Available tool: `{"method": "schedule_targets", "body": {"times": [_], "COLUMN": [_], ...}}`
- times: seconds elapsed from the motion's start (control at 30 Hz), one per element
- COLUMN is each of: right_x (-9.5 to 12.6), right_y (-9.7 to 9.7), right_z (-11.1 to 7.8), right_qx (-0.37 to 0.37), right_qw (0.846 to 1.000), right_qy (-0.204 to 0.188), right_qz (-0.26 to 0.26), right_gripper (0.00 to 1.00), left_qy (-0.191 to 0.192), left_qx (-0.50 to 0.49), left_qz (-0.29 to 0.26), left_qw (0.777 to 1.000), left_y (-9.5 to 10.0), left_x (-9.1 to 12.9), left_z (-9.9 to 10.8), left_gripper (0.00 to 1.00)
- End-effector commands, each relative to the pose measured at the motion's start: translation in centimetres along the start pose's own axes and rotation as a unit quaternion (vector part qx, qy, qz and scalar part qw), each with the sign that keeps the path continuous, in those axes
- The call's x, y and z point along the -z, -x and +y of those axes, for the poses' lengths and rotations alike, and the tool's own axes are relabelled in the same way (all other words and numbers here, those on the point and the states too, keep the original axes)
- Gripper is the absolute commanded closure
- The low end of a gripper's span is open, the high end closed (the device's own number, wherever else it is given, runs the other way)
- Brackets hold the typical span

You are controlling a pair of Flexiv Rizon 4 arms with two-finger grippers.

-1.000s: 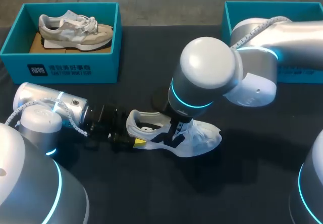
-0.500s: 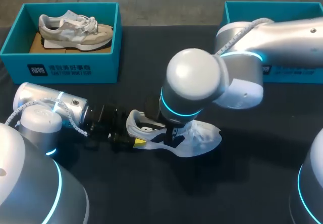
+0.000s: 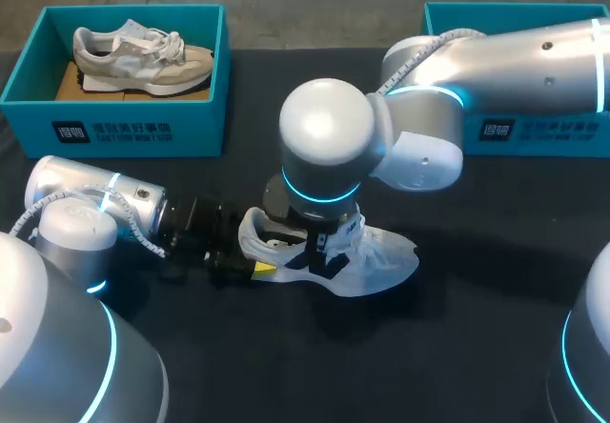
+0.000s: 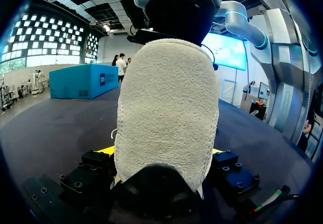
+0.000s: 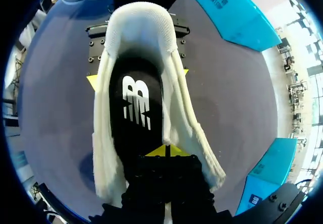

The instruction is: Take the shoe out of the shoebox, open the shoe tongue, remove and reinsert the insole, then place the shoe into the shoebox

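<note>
A white shoe point(image 3: 381, 256) lies on its sole on the dark table, toe to the right. My left gripper point(image 3: 255, 269) stands at its heel, a yellow-tipped finger against each side, holding it. In the left wrist view the white terry heel point(image 4: 166, 113) fills the space between the fingers point(image 4: 108, 150). My right gripper point(image 3: 322, 250) points straight down into the shoe's opening. In the right wrist view its tips point(image 5: 165, 151) are shut together, resting on the black insole point(image 5: 135, 113) with a white logo inside the shoe point(image 5: 108, 148).
A teal shoebox point(image 3: 114, 128) at the back left holds a beige shoe point(image 3: 143, 56). A second teal shoebox point(image 3: 534, 132) stands at the back right, partly behind my right arm. Bare dark table lies in front of the white shoe.
My right arm's bulky wrist has swung leftward over the shoe. The shoe and my left gripper have stayed where they were.
</note>
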State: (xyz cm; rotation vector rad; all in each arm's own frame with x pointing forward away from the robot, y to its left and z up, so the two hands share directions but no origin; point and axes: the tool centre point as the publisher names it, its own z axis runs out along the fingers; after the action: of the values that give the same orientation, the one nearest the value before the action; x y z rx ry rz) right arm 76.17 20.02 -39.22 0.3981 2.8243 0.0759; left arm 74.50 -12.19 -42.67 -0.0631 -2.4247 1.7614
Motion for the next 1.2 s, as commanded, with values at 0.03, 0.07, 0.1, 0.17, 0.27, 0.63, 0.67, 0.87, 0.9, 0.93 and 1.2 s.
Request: {"method": "schedule_targets", "body": {"times": [0.03,0.07,0.1,0.17,0.27,0.63,0.67,0.87,0.9,0.93,1.2], "right_x": [-0.3,-0.3,-0.3,-0.3,-0.4,-1.2,-1.4,-2.9,-3.1,-3.3,-4.4], "right_y": [0.0,0.0,0.0,0.0,0.0,0.2,0.2,-0.2,-0.4,-0.6,-2.0], "right_z": [0.1,0.0,0.0,-0.4,-0.7,-1.2,-1.1,-0.9,-0.9,-0.9,-1.2], "right_qx": [-0.003,-0.007,-0.007,-0.015,-0.021,-0.028,-0.027,-0.024,-0.024,-0.025,-0.03], "right_qw": [1.0,1.0,1.0,1.0,1.0,0.999,0.999,0.998,0.997,0.997,0.995], "right_qy": [-0.004,-0.007,-0.007,-0.01,-0.017,-0.035,-0.038,-0.053,-0.055,-0.054,-0.066], "right_qz": [-0.002,-0.005,-0.005,-0.007,-0.008,0.003,0.007,0.04,0.044,0.048,0.074], "right_gripper": [1.0,1.0,1.0,1.0,1.0,0.69,0.69,0.73,0.74,0.74,0.73], "left_qy": [0.001,0.001,0.001,0.001,0.001,0.001,0.001,0.001,0.001,0.001,0.001], "left_qx": [0.0,0.0,0.0,0.0,0.0,0.0,0.0,0.0,0.0,0.0,0.0], "left_qz": [-0.001,-0.001,-0.001,-0.001,-0.001,-0.001,-0.001,-0.001,-0.001,-0.001,-0.001], "left_qw": [1.0,1.0,1.0,1.0,1.0,1.0,1.0,1.0,1.0,1.0,1.0], "left_y": [0.1,0.1,0.1,0.1,0.1,0.1,0.1,0.1,0.1,0.1,0.1], "left_x": [-0.1,-0.1,-0.1,-0.1,-0.1,-0.1,-0.1,-0.1,-0.1,-0.1,-0.1], "left_z": [0.2,0.2,0.2,0.2,0.2,0.2,0.2,0.2,0.2,0.2,0.2], "left_gripper": [1.0,1.0,1.0,1.0,1.0,1.0,1.0,1.0,1.0,1.0,1.0]}}
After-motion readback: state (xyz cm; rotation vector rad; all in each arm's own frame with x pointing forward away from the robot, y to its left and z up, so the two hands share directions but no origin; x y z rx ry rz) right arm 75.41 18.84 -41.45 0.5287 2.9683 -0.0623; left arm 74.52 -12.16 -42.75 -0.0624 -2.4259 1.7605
